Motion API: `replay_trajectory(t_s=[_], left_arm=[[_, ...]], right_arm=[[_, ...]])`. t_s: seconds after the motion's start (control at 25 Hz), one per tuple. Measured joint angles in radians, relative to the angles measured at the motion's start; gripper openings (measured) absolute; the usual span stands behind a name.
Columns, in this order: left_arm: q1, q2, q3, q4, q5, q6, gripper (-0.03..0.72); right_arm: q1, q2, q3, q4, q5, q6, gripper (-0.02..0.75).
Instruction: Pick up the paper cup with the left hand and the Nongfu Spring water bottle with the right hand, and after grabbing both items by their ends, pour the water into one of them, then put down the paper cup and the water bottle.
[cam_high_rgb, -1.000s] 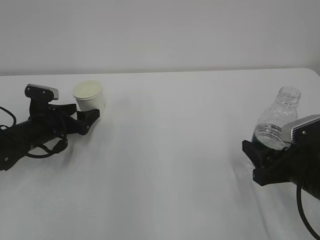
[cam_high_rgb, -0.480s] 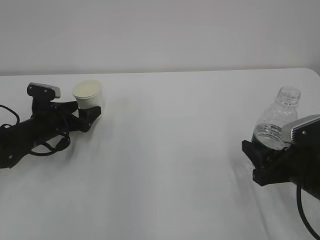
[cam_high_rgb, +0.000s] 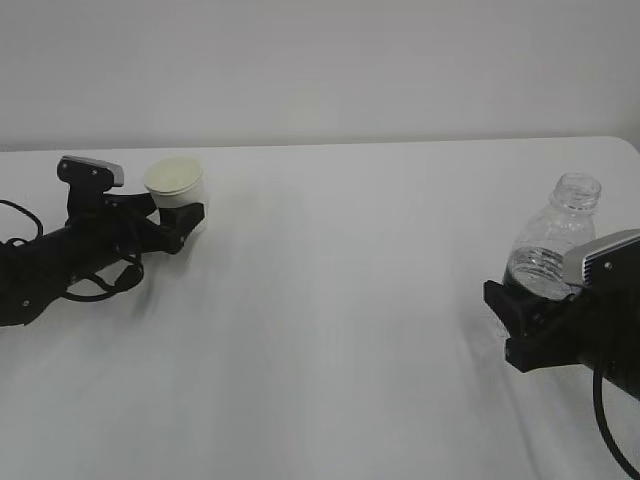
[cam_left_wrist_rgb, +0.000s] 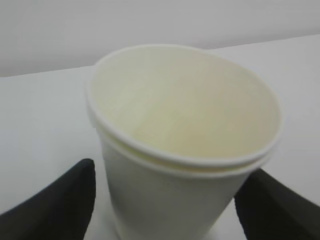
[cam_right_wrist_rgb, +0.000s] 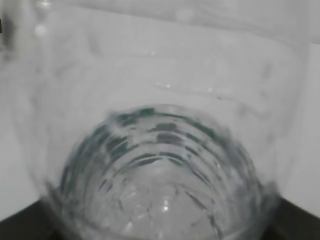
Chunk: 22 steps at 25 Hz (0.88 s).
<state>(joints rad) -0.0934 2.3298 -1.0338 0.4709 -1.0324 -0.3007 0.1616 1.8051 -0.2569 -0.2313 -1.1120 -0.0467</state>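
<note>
Two things sit in reach, neither clearly lifted. At far left the cup (cam_high_rgb: 175, 184) stands upright, mouth up, between the left hand's (cam_high_rgb: 178, 222) spread jaws, which do not visibly touch it. At near right the bottle (cam_high_rgb: 555, 240) stands upright, open neck up, its body seated between the right hand's (cam_high_rgb: 520, 325) jaws, apparently gripped. Whether pouring is done I cannot tell.

Exterior camera overlooks table (cam_high_rgb: 330, 300); wrist cameras sit close.
</note>
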Motion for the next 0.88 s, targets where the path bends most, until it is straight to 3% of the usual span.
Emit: replay_trajectory(t_s=[0.64, 0.88], left_arm=[[-0.036, 0.027, -0.075, 0.001, 0.060, -0.004, 0.609], [-0.036, 0.027, -0.075, 0.001, 0.060, -0.004, 0.545]], right_arm=[[0.000, 0.000, 0.000, -0.002, -0.002, -0.001, 0.484], [0.000, 0.000, 0.000, -0.003, -0.002, -0.001, 0.484]])
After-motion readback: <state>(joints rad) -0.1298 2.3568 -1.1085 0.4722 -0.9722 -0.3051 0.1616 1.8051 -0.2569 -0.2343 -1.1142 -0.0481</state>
